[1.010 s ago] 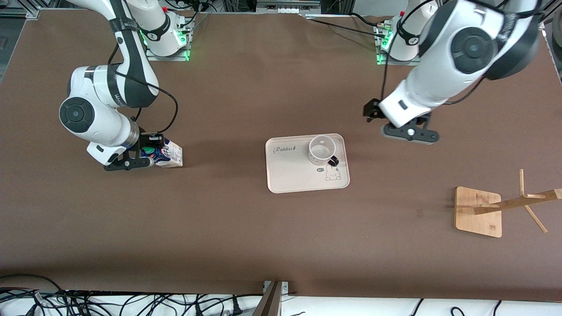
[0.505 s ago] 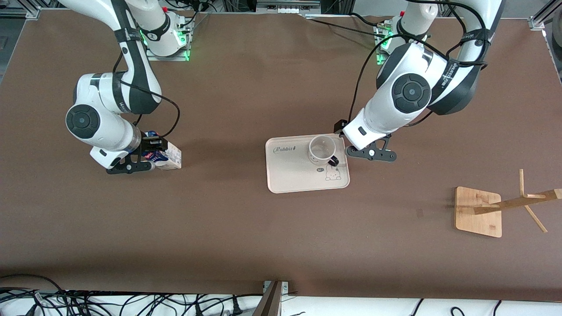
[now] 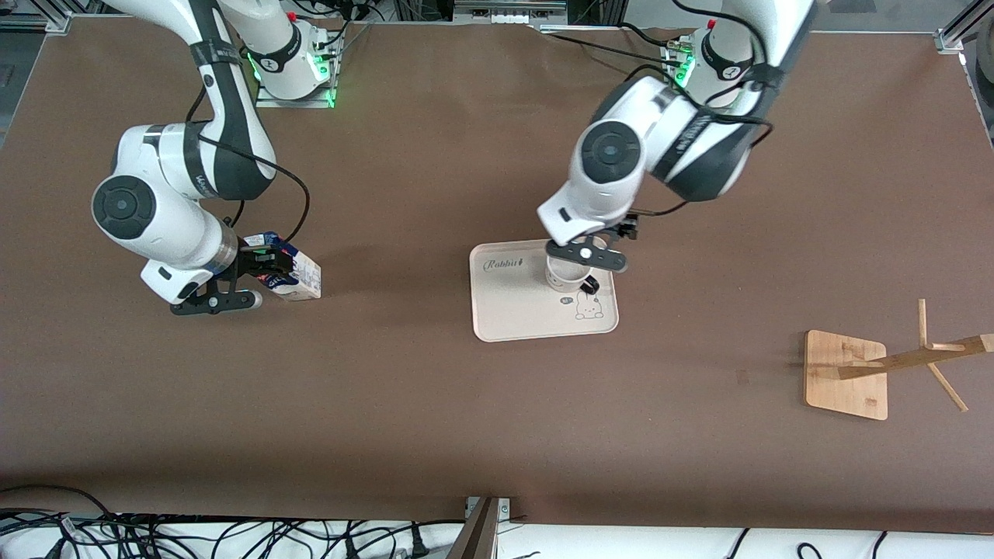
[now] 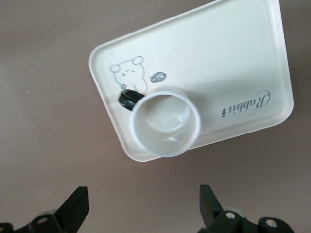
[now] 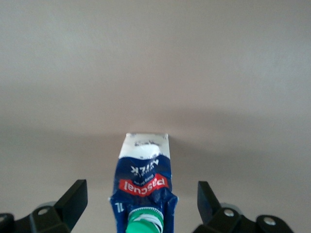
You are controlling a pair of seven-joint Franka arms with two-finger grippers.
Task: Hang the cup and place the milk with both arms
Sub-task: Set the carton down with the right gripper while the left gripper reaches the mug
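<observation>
My left gripper [image 4: 146, 213]: fingers spread wide, nothing between, hanging over cup [image 4: 166, 122]. Cup upright on tray [image 3: 512, 310], mouth up, black handle [image 4: 127, 99] toward printed rabbit. Rim not yet between fingers.

My right gripper [image 5: 141, 208]: also spread, straddling milk [image 5: 144, 187], no contact visible. Carton stands at right arm's end of table [image 3: 435, 419], well apart from tray. Rack [image 3: 885, 365] waits at left arm's end.
</observation>
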